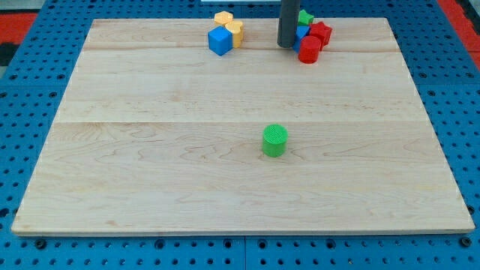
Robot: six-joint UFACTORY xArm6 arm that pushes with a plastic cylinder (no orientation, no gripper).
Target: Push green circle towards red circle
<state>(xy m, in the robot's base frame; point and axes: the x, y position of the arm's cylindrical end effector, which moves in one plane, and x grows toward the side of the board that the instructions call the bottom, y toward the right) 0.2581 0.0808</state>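
Near the tabletop's [150, 187] top edge, my tip [286, 46] sits just left of a tight cluster — a red circle [308, 51], a second red block [321, 33], a blue block [301, 34] partly hidden behind my rod, and a green block [305, 16] at the back. I carry no claw, only this rod, holding nothing. The green circle [274, 140] stands alone, well below the cluster, apart from my tip. Left of my tip lie a blue cube [220, 40] and two yellow blocks [234, 31] [223, 17], touching.
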